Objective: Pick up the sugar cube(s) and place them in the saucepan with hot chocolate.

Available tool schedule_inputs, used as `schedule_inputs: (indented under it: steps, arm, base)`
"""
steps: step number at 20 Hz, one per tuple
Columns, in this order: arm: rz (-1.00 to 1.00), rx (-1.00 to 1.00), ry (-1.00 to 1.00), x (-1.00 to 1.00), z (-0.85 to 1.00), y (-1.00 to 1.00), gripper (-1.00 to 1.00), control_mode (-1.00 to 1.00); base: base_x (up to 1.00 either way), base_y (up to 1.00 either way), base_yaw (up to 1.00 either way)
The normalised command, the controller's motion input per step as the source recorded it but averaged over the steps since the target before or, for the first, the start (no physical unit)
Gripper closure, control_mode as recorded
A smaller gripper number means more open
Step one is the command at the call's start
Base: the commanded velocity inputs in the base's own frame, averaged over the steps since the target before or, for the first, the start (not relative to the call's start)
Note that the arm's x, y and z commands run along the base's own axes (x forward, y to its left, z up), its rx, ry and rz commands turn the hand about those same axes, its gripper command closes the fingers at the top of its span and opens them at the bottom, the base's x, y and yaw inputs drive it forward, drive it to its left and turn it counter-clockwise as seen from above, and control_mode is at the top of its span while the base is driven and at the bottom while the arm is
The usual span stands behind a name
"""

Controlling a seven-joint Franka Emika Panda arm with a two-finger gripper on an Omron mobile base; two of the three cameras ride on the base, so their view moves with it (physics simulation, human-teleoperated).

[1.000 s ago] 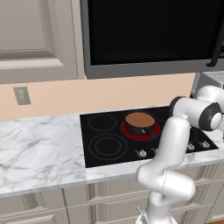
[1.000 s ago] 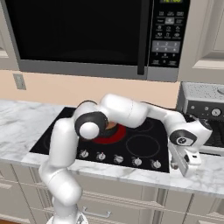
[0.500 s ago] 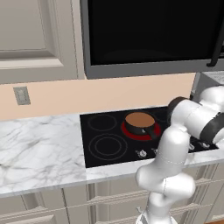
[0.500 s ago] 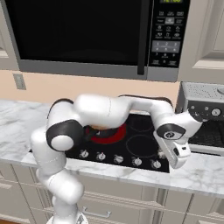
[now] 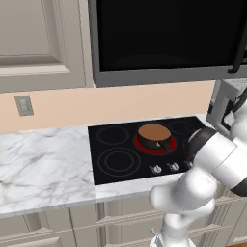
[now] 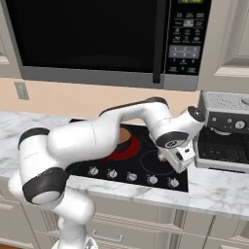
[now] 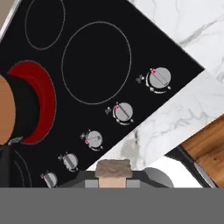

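wall: a peach backsplash (image 5: 120, 108) is running behind the cooktop, carrying a grey outlet (image 5: 24, 105) at 9 o'clock
surface: white marble (image 5: 43, 164) is spreading left of the black cooktop (image 5: 120, 161)
overhead: a dark microwave (image 6: 92, 39) is hanging at 12 o'clock
cabinets: beige doors (image 5: 38, 38) are sitting above, beige drawers (image 6: 146, 226) below
right side: a steel coffee machine (image 6: 226, 131) is standing at 3 o'clock
floor: wood planks (image 7: 205, 142) are showing past the marble edge

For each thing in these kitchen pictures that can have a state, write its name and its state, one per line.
Saucepan: upright on the glowing burner, full of brown liquid.
Burner under it: red, on.
Claw: shut on a sugar cube.
Microwave: door closed.
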Motion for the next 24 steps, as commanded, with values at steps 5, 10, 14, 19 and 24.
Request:
schedule_inputs:
  steps: [5,10,14,19,24]
  arm:
    - [0.15,-0.15,-0.15,0.0,0.52,0.76,1.0,-1.0]
    - [0.12,-0.2,-0.02,0.07,0.27,0.79,1.0,-1.0]
    - [0.1,-0.23,-0.02,0.08,0.18,0.81,1.0,-1.0]
    - [0.1,-0.2,-0.1,0.06,0.21,0.81,1.0,-1.0]
    - [0.1,-0.19,-0.09,0.04,0.15,0.73,1.0,-1.0]
  base:
    - [0.0,0.0,0.0]
    - [0.0,0.0,0.0]
    - [0.0,0.0,0.0]
    - [0.0,0.0,0.0]
    - [0.0,0.0,0.0]
